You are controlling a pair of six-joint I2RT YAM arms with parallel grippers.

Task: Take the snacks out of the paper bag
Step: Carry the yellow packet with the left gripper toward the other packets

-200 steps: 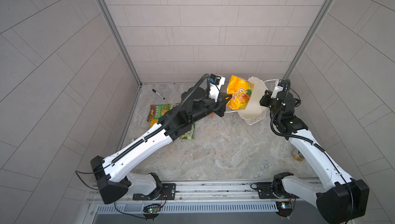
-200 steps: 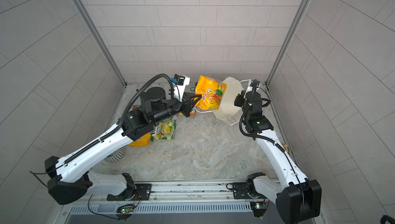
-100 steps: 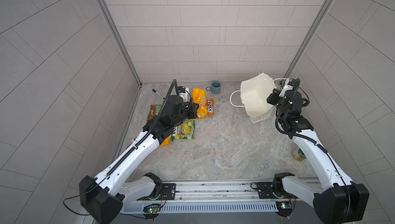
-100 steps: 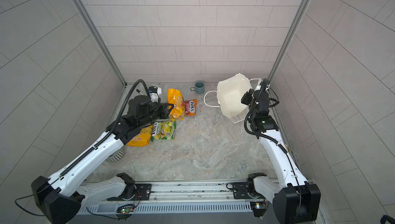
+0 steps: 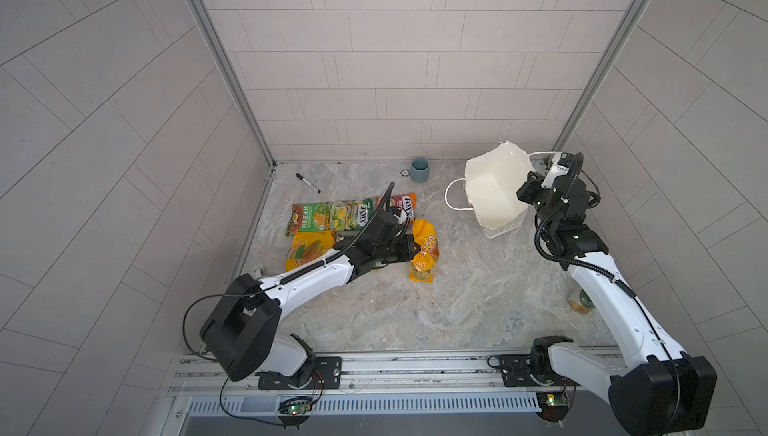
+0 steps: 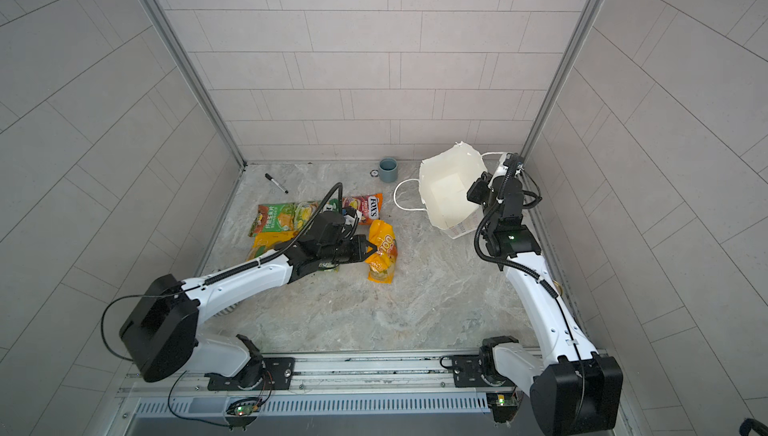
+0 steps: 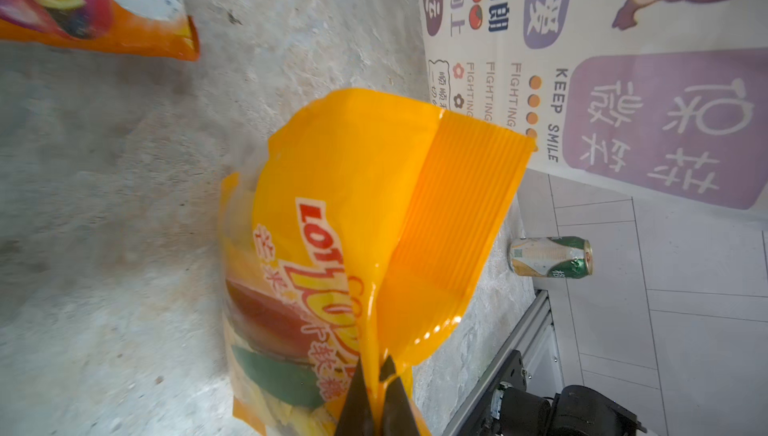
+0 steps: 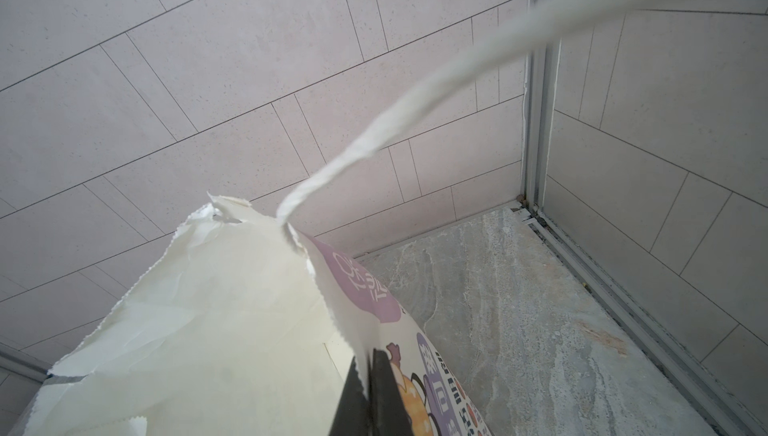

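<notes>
At the lower middle of the frame, the right gripper [image 8: 366, 357] pinches the rim of the bag [image 8: 216, 309] between its 2 dark fingers [image 8: 388, 392]. The bag's white inside fills the lower left; its purple-printed outside faces the floor [image 8: 519, 309] at lower right. A blurred cord handle [image 8: 415, 114] runs to the upper right across the tiled wall [image 8: 249, 80].

The snacks [image 5: 328, 222] lay grouped on the left of the table [image 5: 415, 313], with 1 separate packet [image 5: 424, 255] just right of them. The paper bag [image 5: 494, 193] was at the right rear, the cup [image 5: 419, 170] at the rear between both, and the marker pen [image 5: 308, 183] behind the snacks.
</notes>
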